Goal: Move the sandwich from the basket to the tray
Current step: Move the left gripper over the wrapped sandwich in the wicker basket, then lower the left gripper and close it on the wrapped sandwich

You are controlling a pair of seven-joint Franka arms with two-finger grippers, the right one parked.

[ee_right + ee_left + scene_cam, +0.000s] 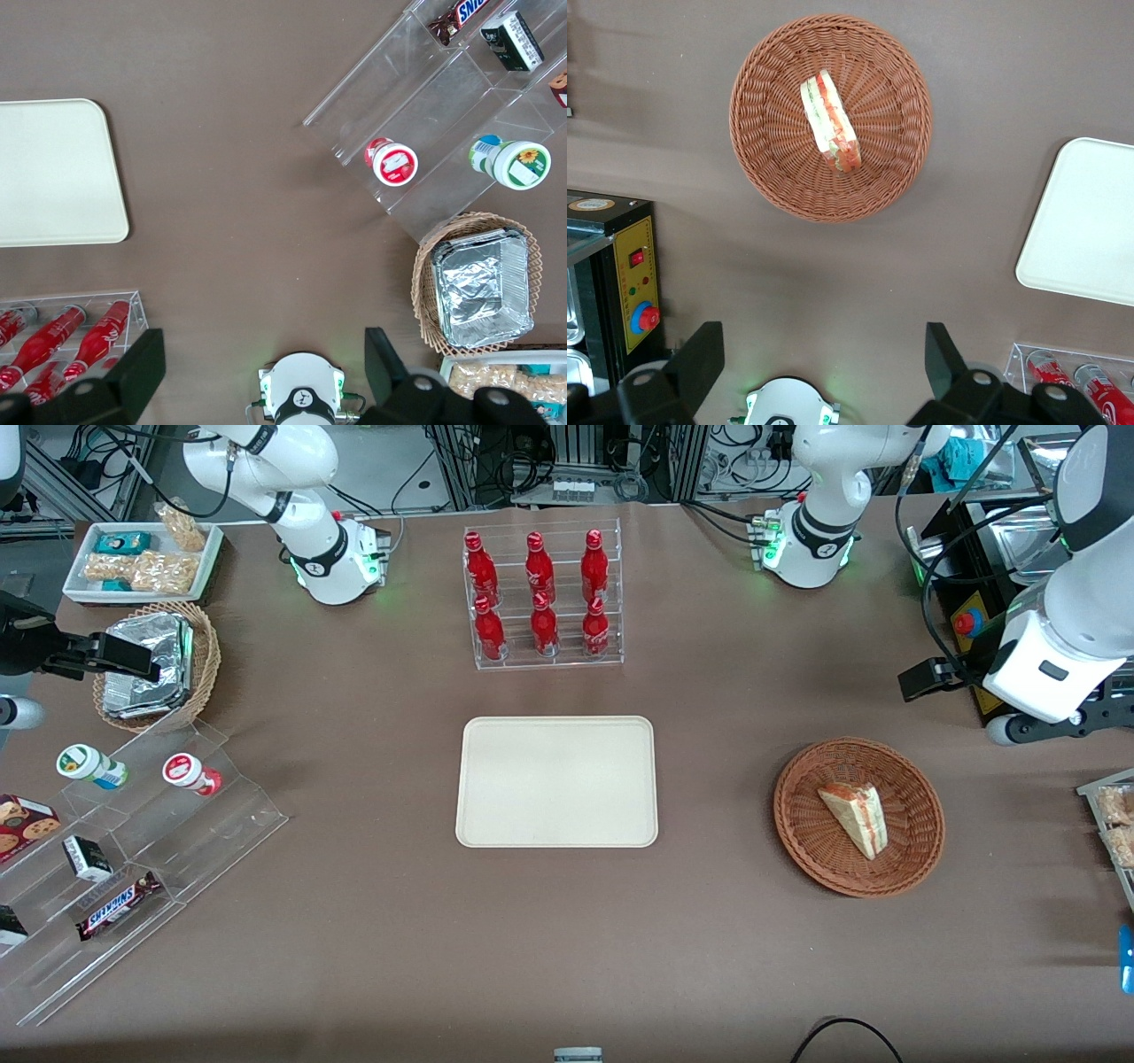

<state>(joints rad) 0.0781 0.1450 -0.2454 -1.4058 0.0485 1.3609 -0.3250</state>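
The sandwich (855, 815), a pale bread wedge with red and green filling, lies in the reddish-brown wicker basket (797, 841) toward the working arm's end of the table. The cream tray (556, 781) lies bare at the table's middle, beside the basket. My left gripper (926, 677) hangs high above the table, farther from the front camera than the basket and well apart from it. In the left wrist view its fingers (700, 363) stand wide apart with nothing between them, and the gripper (822, 354) is well clear of the sandwich (830, 121), the basket (771, 177) and the tray (1090, 221).
A clear rack of red bottles (542, 598) stands farther from the front camera than the tray. A black control box with a red button (966, 624) sits beside my gripper. A clear stepped snack shelf (133, 850) and a tan basket of foil packets (151, 664) lie toward the parked arm's end.
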